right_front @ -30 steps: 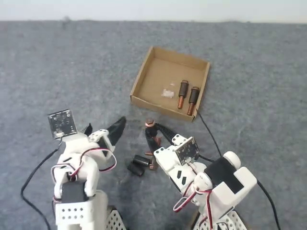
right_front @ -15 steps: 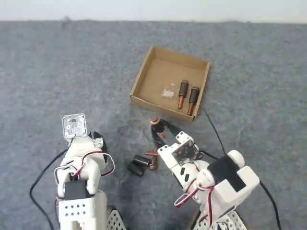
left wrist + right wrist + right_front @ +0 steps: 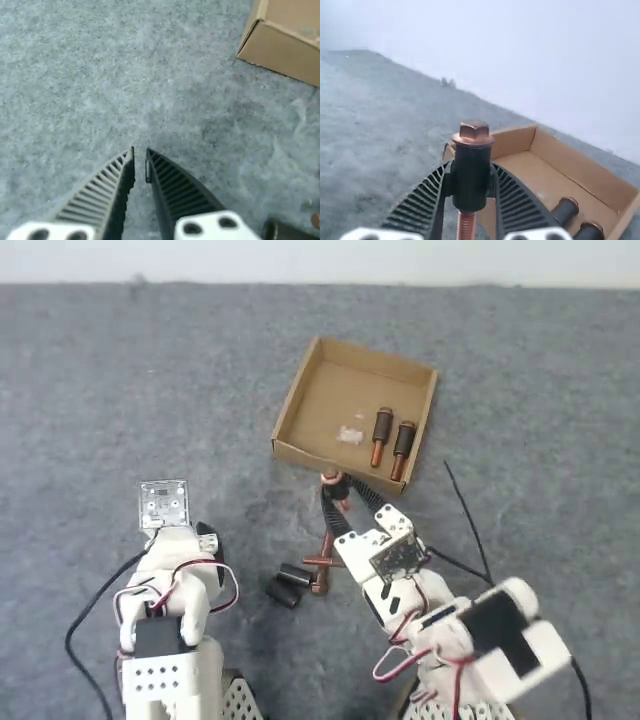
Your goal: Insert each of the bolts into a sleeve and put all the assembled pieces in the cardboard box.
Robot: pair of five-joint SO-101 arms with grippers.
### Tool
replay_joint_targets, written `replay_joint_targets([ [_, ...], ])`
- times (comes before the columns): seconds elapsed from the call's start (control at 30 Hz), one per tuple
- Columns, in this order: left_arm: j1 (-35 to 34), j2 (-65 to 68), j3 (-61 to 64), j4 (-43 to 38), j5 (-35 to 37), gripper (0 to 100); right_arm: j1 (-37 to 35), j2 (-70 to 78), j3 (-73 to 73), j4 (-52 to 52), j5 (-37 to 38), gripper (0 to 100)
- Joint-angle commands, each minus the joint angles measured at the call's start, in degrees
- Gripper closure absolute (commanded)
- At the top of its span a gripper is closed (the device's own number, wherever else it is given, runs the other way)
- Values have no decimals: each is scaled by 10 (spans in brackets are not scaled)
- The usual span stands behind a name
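At the box's near wall: the right fingers (image 3: pixel 470 186) clamp an assembled piece (image 3: pixel 471 150) by its black sleeve. It stands upright, copper bolt head on top, just outside the cardboard box (image 3: pixel 296 405).
Inside the box: two finished pieces (image 3: pixel 381 435) lie side by side near one side wall.
Between the arms: two loose sleeves (image 3: pixel 286 583) and copper bolts (image 3: pixel 320 566) lie close together on the grey counter (image 3: pixel 150 370).
Left fingers (image 3: pixel 140 152): narrow, a thin slit between them, holding nothing, above the counter, near a corner of the box.
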Motion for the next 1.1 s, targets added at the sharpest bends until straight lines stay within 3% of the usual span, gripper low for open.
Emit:
replay_joint_targets([
  [0.0,-3,-10,-18,1,-4,967,22,-82,4,85,-30,993],
  [0.33,-3,-10,-18,1,-5,967,69,-352,3,395,-81,993],
  [0.67,-3,-10,-18,1,-6,967,69,-626,-76,889,-118,993],
  [0.83,-3,-10,-18,1,-6,967,69,-653,-153,1078,-120,993],
  [1.07,-3,-10,-18,1,-6,967,80,-569,-212,1175,-120,993],
])
